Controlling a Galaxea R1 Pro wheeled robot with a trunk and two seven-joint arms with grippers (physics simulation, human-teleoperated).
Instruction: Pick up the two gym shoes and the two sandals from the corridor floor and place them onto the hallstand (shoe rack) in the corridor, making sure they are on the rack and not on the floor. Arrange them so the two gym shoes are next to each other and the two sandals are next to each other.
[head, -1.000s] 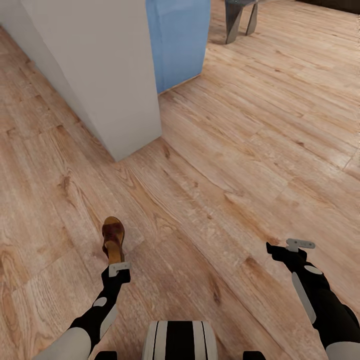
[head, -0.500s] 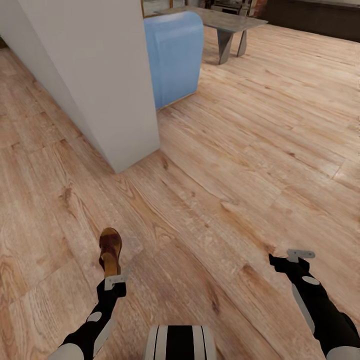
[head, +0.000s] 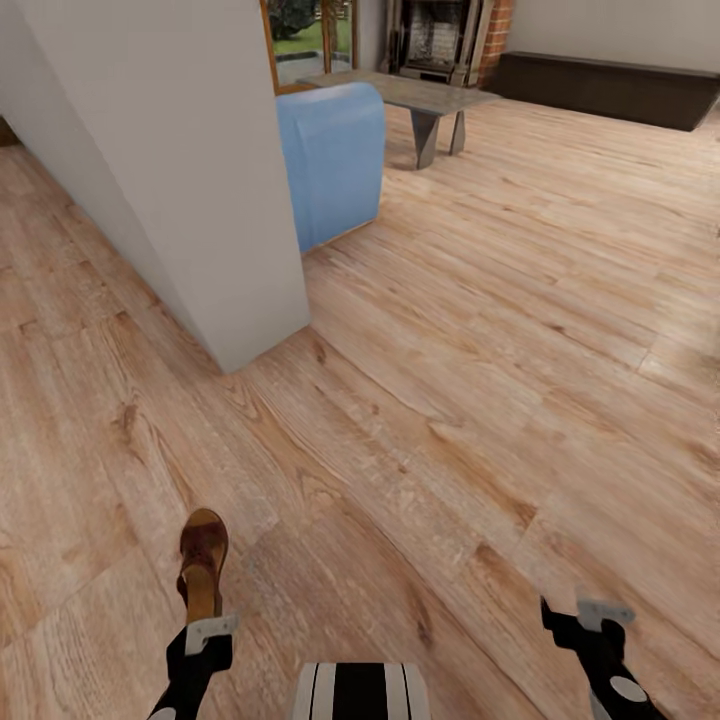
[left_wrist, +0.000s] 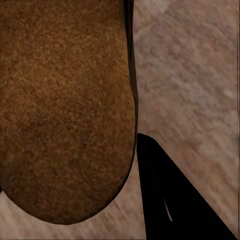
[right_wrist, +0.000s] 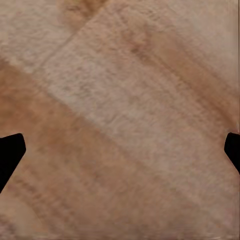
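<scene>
Tilting upward, the head view is now revealing more room; left hand is gripping a sandal, right hand spread empty — transit continuing.

Looking forward and down from head height over the wood floor, taking in a white wall corner, a blue armchair and a grey low table farther off. Peering from the left wrist along the left gripper, pressed very close to a brown sandal with floor planks beside it. Facing the floor at close range from the right wrist. Sharing the sandal between head and left wrist, plain flooring among all three.
</scene>
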